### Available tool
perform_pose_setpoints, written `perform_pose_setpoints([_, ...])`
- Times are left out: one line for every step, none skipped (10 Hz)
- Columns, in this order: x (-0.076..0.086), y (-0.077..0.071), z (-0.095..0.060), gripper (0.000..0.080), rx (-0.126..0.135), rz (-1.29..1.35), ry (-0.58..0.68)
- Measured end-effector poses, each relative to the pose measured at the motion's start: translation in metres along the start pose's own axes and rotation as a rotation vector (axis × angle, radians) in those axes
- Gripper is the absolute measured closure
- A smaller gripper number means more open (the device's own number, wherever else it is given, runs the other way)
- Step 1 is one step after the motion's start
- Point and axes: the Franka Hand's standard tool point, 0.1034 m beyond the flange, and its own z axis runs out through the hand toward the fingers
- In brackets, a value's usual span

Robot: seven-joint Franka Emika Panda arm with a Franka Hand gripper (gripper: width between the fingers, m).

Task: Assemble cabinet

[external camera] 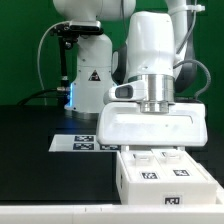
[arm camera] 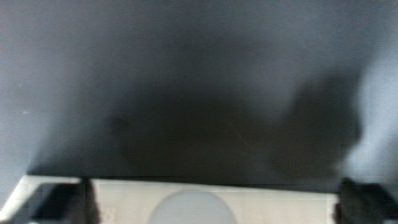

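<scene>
White plastic was what the arm had gone for. The cabinet (external camera: 165,172), a boxy piece with square tags on top, sat on the black bench (external camera: 35,125) toward the exterior view's right, just beside the marker board (external camera: 85,143). The tool (external camera: 152,148) hung just behind its far end, its body so low that I could not see the fingertips from the side. In the wrist view the two dark fingers (arm camera: 54,200) stood wide apart with the white piece's round knob between them. I could not tell whether they were pressing on it or only straddling it.

Even with the span that wide, I could not judge how much room there was around the knob. A slightly skewed descent could land a fingertip on the top face and shove the box. If the hold were weak or off-centre, the smooth plastic might slip or twist on lifting. A nudge sideways could also push it onto the marker board.
</scene>
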Motion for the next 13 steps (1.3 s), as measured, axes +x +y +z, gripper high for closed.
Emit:
perform_pose_setpoints([0.000, 0.000, 0.000, 0.0253, 0.000, -0.003, 0.000])
perform_pose_setpoints([0.000, 0.000, 0.000, 0.0467, 0.000, -0.007, 0.000])
perform_pose_setpoints([0.000, 0.000, 0.000, 0.0467, 0.000, -0.013, 0.000])
perform_pose_setpoints([0.000, 0.000, 0.000, 0.0583, 0.000, -0.017, 0.000])
perform_pose_setpoints([0.000, 0.000, 0.000, 0.0583, 0.000, -0.018, 0.000])
perform_pose_setpoints([0.000, 0.000, 0.000, 0.0583, 0.000, -0.020, 0.000])
perform_pose_setpoints([0.000, 0.002, -0.002, 0.0582, -0.001, -0.025, -0.025])
perform_pose_setpoints([0.005, 0.006, -0.016, 0.0582, 0.005, -0.015, -0.084])
perform_pose_setpoints([0.015, 0.006, -0.037, 0.0582, 0.017, -0.002, -0.145])
perform_pose_setpoints([0.027, 0.003, -0.059, 0.0582, 0.028, 0.014, -0.207])
perform_pose_setpoints([0.041, -0.003, -0.076, 0.0581, 0.031, 0.057, -0.267])
perform_pose_setpoints([0.047, -0.008, -0.080, 0.0581, 0.025, 0.105, -0.269])
perform_pose_setpoints([0.042, -0.005, -0.077, 0.0581, 0.022, 0.097, -0.276])
